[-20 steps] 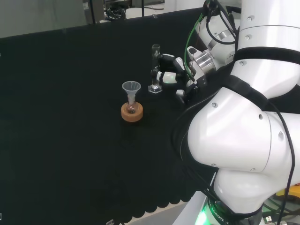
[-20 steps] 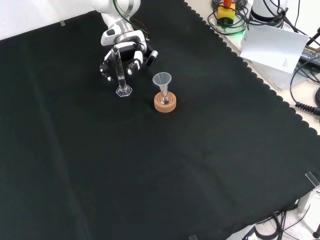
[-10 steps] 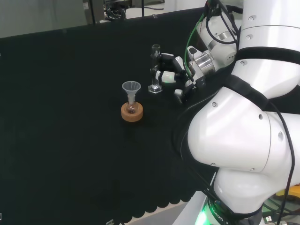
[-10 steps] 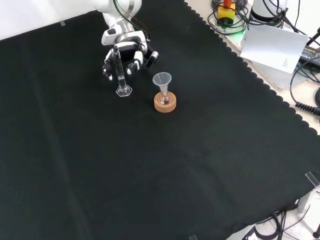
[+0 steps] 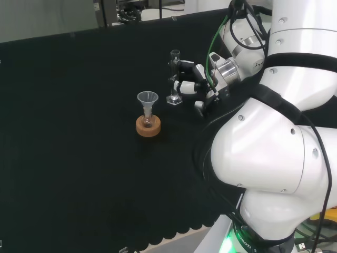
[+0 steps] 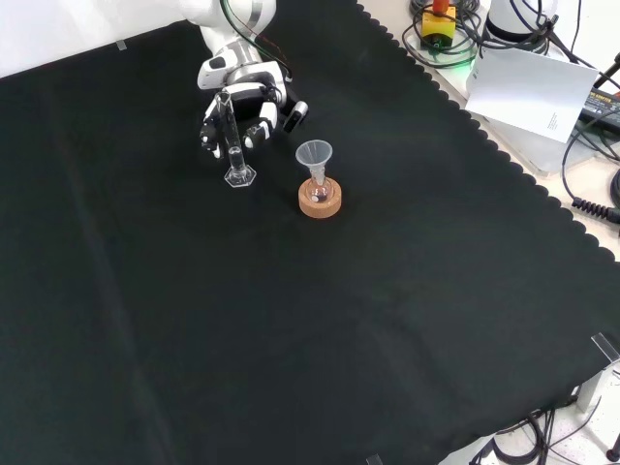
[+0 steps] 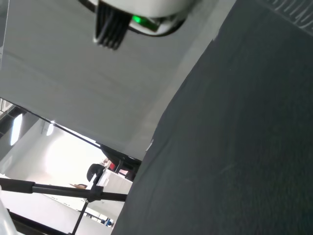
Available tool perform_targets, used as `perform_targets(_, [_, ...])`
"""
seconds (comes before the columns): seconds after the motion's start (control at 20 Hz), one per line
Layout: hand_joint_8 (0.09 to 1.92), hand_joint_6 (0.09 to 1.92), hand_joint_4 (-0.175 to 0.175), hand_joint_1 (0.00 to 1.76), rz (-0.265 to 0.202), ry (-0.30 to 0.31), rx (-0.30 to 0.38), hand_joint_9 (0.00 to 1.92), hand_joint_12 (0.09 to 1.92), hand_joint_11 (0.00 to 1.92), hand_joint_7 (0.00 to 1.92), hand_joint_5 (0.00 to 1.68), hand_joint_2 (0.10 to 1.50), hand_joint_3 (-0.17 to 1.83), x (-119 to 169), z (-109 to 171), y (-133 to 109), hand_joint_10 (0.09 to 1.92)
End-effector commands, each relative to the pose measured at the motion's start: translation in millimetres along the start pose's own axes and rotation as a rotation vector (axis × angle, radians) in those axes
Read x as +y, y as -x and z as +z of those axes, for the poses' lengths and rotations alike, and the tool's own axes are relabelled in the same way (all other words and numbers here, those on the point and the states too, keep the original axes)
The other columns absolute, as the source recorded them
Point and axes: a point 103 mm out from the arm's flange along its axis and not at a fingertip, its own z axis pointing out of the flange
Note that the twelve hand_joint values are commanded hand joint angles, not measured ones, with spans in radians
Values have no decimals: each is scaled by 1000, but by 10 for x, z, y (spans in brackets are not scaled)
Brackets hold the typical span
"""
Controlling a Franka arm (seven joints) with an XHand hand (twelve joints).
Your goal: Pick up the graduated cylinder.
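Observation:
The graduated cylinder [image 5: 174, 79] [image 6: 232, 140] is a thin clear tube on a hexagonal foot, standing upright on the black cloth. The black and white hand [image 5: 194, 80] [image 6: 244, 105] is right beside it, on the cylinder's right in the head view and just behind it in the front view. Its fingers [image 6: 209, 131] are half curled on either side of the tube and reach up to it. The thumb [image 6: 294, 112] sticks out well apart from the tube, so the grasp is not closed. The foot rests on the cloth.
A clear funnel [image 5: 147, 98] [image 6: 313, 153] sits in a small round flask on a cork ring [image 5: 148, 127] [image 6: 320, 202], close to the cylinder. The arm's white links [image 5: 274, 158] stand at the head view's right. Papers and cables [image 6: 538, 87] lie beyond the cloth's scalloped edge.
The hand has edged slightly closer to the cylinder and its thumb has drawn in a little. The cylinder and the funnel have not moved.

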Motion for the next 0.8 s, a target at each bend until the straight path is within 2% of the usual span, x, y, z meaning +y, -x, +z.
perform_targets(0.05, [442,327,-6,1132,-4,1,22,1079,998,852,794,700,717,614,2,-25,-30,194])
perform_targets(0.35, [435,439,-6,1141,-5,-6,26,1104,986,873,801,661,716,628,-11,-26,-28,147])
perform_targets(0.8, [448,498,-8,1163,-2,-1,26,1151,967,914,862,671,722,637,-11,13,-17,139])
